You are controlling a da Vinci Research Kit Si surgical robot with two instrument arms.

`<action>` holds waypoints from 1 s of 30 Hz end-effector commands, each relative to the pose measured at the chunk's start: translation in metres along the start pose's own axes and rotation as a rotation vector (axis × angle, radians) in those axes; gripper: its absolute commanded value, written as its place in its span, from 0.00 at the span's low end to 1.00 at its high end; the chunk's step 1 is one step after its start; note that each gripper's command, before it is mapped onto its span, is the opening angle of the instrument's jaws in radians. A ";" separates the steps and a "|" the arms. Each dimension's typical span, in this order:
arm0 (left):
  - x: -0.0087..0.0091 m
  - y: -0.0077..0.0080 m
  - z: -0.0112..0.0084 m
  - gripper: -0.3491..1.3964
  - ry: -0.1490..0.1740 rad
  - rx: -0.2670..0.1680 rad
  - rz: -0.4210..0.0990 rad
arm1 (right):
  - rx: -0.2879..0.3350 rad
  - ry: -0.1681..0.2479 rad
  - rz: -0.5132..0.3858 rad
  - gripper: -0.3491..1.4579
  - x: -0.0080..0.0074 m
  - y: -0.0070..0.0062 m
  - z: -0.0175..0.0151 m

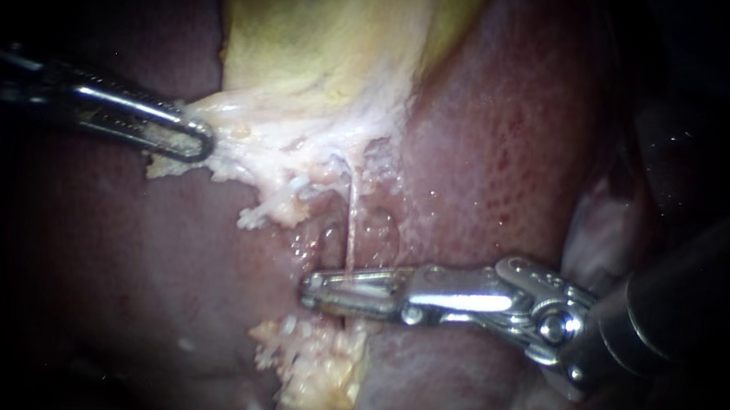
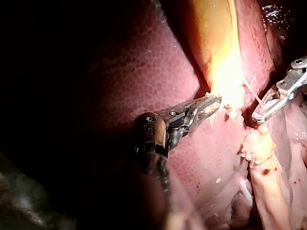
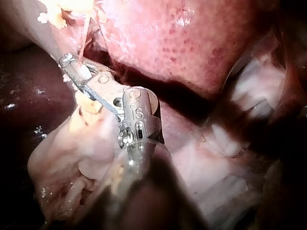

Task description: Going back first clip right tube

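At the foot of the thin pale tube [image 1: 351, 221], the right instrument's end effector [image 1: 315, 290] stands released. A slim gap shows between its jaws, and the tube runs down into that gap beside a white clip. The tube hangs from the frayed pale tissue [image 1: 282, 151] beneath the yellow gallbladder [image 1: 327, 28]. The left instrument's end effector [image 1: 200, 142] is clenched on that tissue's edge, over dark red liver [image 1: 508, 155].
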 end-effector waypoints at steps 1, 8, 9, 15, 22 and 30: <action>0.0000 0.0000 0.0000 0.00 0.000 0.000 0.000 | 0.003 -0.002 0.000 0.00 0.0000 0.0000 0.0000; 0.0000 0.0000 0.0001 0.00 0.000 0.000 0.000 | 0.016 -0.014 -0.013 0.33 -0.0009 0.0007 0.0011; -0.0001 0.0000 0.0001 0.00 0.001 0.000 0.000 | 0.016 -0.015 -0.027 0.36 -0.0011 0.0009 0.0013; -0.0001 0.0000 0.0001 0.00 0.001 0.001 0.000 | 0.017 -0.017 -0.094 0.43 -0.0018 0.0025 0.0020; -0.0001 0.0001 0.0001 0.00 0.001 0.001 0.000 | -0.059 0.030 -0.162 0.44 -0.0016 0.0045 0.0014; -0.0001 0.0001 0.0000 0.00 0.001 0.001 0.000 | -0.080 0.040 -0.213 0.45 -0.0014 0.0053 0.0002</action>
